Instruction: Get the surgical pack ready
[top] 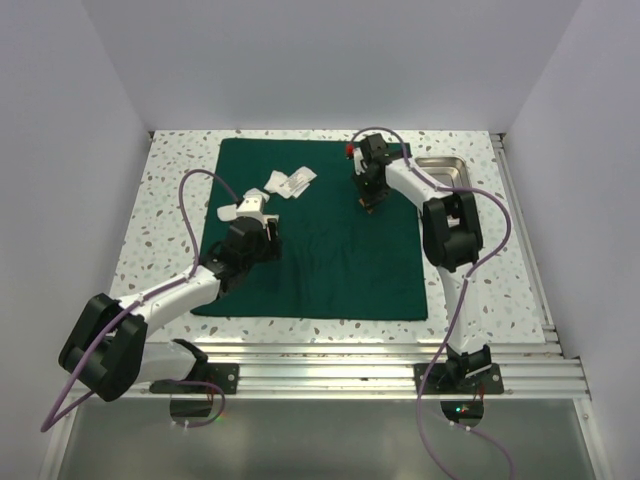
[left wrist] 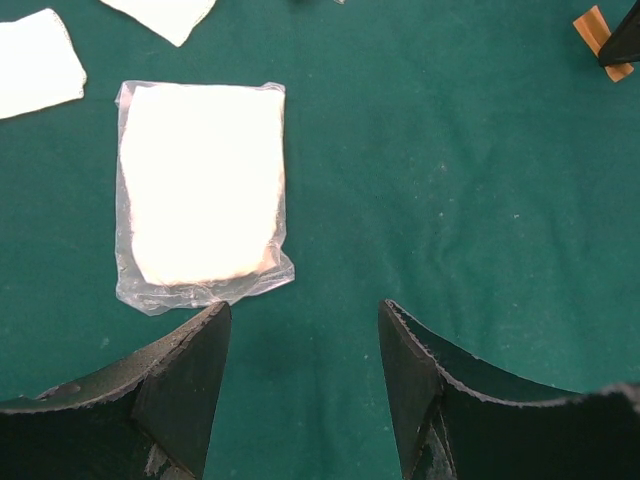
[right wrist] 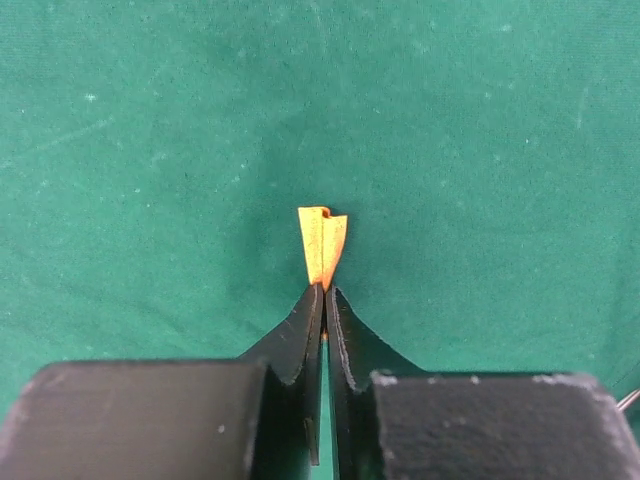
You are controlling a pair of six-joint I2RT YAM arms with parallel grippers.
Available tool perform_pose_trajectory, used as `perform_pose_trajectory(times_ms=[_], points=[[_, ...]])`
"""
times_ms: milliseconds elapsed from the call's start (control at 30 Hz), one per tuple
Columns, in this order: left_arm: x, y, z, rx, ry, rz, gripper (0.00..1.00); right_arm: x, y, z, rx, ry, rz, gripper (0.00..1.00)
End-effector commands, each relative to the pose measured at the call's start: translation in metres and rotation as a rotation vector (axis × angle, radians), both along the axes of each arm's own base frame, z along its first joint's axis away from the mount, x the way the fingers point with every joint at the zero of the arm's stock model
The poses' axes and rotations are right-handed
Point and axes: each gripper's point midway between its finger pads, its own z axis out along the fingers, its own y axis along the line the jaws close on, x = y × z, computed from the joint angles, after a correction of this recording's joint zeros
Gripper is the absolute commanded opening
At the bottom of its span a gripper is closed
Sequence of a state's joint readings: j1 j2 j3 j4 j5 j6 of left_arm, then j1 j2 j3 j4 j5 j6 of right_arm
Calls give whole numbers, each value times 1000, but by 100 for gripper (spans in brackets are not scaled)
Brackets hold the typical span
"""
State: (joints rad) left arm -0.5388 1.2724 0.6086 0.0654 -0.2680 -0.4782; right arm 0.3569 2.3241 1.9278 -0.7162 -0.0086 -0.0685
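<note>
The dark green drape (top: pixel 320 250) lies flat on the table. The steel tray (top: pixel 445 170) stands off its far right corner. White gauze pads (top: pixel 290 182) lie on the drape's far left part. In the left wrist view a gauze pad in a clear packet (left wrist: pixel 200 195) lies just ahead and left of my open, empty left gripper (left wrist: pixel 305 320). My right gripper (right wrist: pixel 325 292) is shut on a small folded orange strip (right wrist: pixel 322 245), held just above the drape (right wrist: pixel 150 150) at its far right part. Scissors and forceps are out of view.
Two more loose gauze pads (left wrist: pixel 35 65) (left wrist: pixel 165 15) lie beyond the packet. The orange strip (left wrist: pixel 592 30) and the right fingers show at the far right of the left wrist view. The speckled tabletop (top: pixel 170 220) surrounds the drape, and white walls enclose it.
</note>
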Motion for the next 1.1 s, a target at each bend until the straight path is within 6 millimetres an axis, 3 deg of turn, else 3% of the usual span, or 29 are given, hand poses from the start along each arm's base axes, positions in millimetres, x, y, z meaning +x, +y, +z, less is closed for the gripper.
perform_pose_trajectory(times_ms=[0, 133, 333, 367, 467, 633, 800, 867, 967, 1067], points=[[8, -3, 11, -24, -50, -1, 65, -1, -5, 38, 6, -57, -26, 3], [8, -3, 10, -23, -47, 0, 65, 5, -21, 65, 18, -107, -99, 0], [8, -5, 9, -25, -44, -7, 64, 16, -86, 96, 54, -160, -313, 0], [8, -4, 9, -25, -44, -6, 64, 19, -108, 97, 45, -164, -368, 0], [7, -5, 9, -27, -43, -10, 64, 18, -146, 97, 30, -161, -461, 0], [8, -6, 8, -27, -41, -12, 64, 13, -189, 79, -92, -121, -563, 0], [7, -5, 7, -23, -38, -8, 64, 9, -205, 55, -186, -80, -608, 1], [7, -4, 7, -22, -37, -5, 64, 8, -207, 49, -202, -65, -616, 6], [7, -2, 6, -19, -35, 3, 64, 5, -205, 43, -194, -49, -617, 25], [7, -2, 7, -17, -35, 4, 64, 8, -201, 49, -164, -73, -616, 29]])
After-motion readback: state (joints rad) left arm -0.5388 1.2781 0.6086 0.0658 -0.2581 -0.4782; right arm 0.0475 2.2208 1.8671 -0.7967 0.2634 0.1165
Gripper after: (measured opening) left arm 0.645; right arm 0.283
